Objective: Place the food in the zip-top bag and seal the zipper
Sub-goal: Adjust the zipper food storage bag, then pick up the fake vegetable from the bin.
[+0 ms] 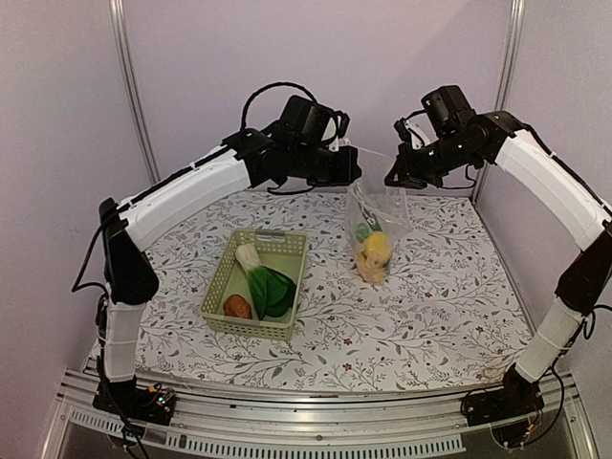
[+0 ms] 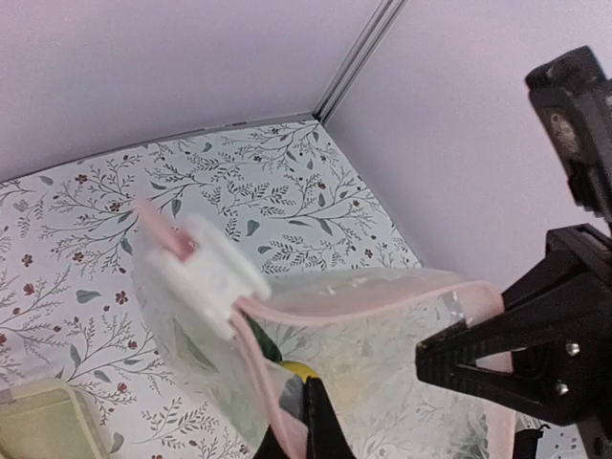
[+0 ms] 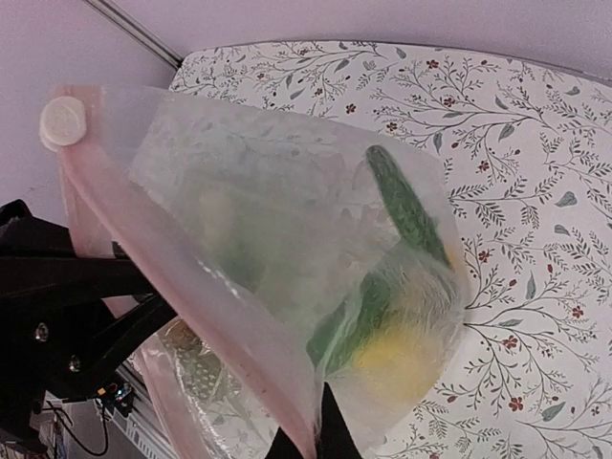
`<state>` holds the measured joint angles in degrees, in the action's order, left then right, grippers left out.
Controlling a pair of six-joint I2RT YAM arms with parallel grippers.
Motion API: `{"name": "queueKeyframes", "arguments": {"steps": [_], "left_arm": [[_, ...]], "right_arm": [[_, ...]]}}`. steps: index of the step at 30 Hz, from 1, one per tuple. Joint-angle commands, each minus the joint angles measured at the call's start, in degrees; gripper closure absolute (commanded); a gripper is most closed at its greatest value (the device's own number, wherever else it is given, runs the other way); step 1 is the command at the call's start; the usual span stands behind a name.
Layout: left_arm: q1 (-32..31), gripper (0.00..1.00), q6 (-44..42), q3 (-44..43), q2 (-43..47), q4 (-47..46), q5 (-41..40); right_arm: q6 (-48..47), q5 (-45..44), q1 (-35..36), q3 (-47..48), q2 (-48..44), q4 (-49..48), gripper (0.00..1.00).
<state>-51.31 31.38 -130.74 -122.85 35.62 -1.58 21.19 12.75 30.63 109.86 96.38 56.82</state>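
The zip-top bag (image 1: 379, 218) hangs above the table, held up by both arms at its mouth. My left gripper (image 1: 350, 168) is shut on the bag's left mouth edge and my right gripper (image 1: 396, 174) on its right edge. Low in the bag lie a yellow fruit (image 3: 402, 359), a long green cucumber (image 3: 406, 206) and more green food. In the left wrist view my left gripper (image 2: 304, 421) pinches the pink zipper (image 2: 363, 301) below a white slider (image 2: 206, 273). The right gripper (image 3: 320, 440) grips the pink zipper edge. Bok choy (image 1: 268, 285) and a reddish-brown piece (image 1: 237, 306) lie in the basket.
The pale green lattice basket (image 1: 251, 327) stands left of the bag on the floral tablecloth. Pale walls and metal corner posts close the table at the back and sides. The two arms arch over the table's back half.
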Motion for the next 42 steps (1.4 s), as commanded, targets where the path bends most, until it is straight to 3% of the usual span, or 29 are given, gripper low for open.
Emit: {"name": "queueKeyframes", "arguments": {"steps": [1,3,7,10,13,20,27,34,42], "left_arm": [[-0.5,1.0,0.1,-2.7,1.1,-3.2,1.1],[-0.5,0.99,0.2,-2.4,1.0,-3.6,2.9],[0.3,0.61,0.0,-1.8,1.2,-0.9,3.3],[0.3,0.43,-2.2,2.5,4.6,0.1,2.6],[0.3,0.33,-5.2,11.0,10.8,-0.1,4.7],[0.4,0.3,-6.1,29.3,24.1,7.7,-2.2],[1.3,0.3,2.7,43.8,31.9,21.0,-8.7],[1.9,0.3,14.9,55.6,32.3,26.0,-9.8],[3.7,0.29,17.3,58.4,29.1,24.7,-8.0]], "right_arm": [[0.1,-2.0,-0.1,-0.7,-1.7,-1.0,1.0],[-0.6,-3.7,-0.7,0.8,-1.8,0.1,1.0],[-3.0,-4.4,-1.4,1.1,-0.4,1.5,1.0],[-3.7,-4.5,-1.4,-1.1,0.2,1.0,1.0],[-3.3,-3.9,-1.4,-5.3,-0.3,-1.6,1.0],[-1.8,-0.5,-1.4,-8.0,-0.4,-4.3,1.0],[-1.8,1.4,-1.5,-7.0,0.9,-4.6,1.0],[-2.6,2.6,-1.4,-4.8,2.9,-4.2,1.0],[-2.9,3.1,-1.4,-5.9,2.4,-4.2,1.0]]}}
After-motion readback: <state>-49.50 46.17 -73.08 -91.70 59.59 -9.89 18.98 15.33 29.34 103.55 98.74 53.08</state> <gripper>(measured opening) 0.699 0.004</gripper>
